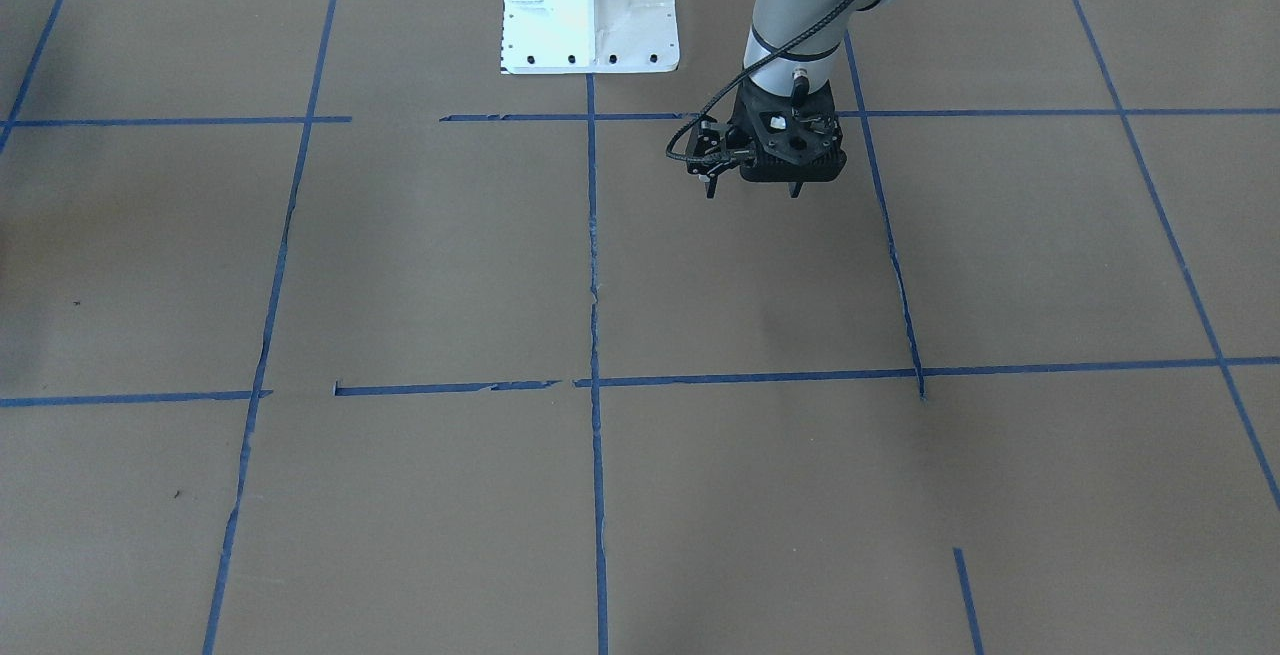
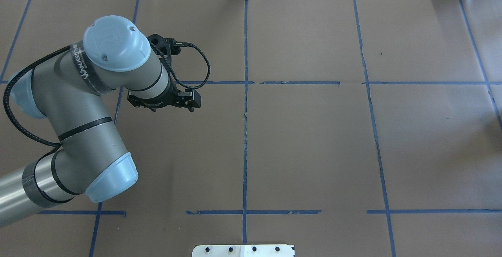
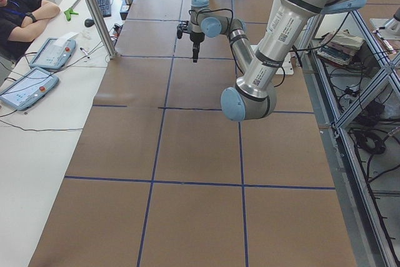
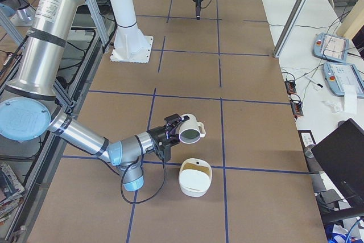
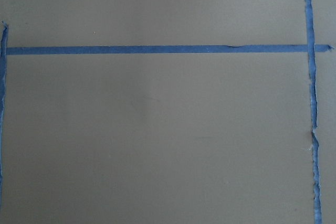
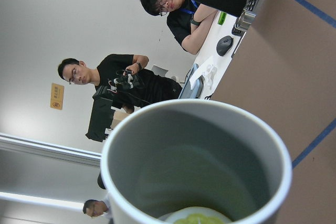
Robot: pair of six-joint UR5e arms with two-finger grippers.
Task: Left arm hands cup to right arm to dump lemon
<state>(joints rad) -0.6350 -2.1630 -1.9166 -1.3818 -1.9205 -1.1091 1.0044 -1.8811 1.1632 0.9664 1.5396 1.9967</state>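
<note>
The white cup (image 4: 191,130) hangs tilted above the table at the tip of my right gripper (image 4: 173,130), its mouth turned toward the bowl's side. This gripper shows only in the exterior right view, and it is shut on the cup. The right wrist view shows the cup's grey inside (image 6: 199,171) in its lower middle, with the yellow-green lemon (image 6: 197,217) at the bottom edge. My left gripper (image 1: 753,191) points down above bare table near the robot's base, open and empty. It also shows small in the exterior left view (image 3: 195,57).
A cream bowl (image 4: 195,179) stands on the table just below and beside the cup. The white robot base (image 1: 590,5) is at the table's robot side. Blue tape lines cross the brown table. Operators and tablets (image 3: 28,85) are at a side desk.
</note>
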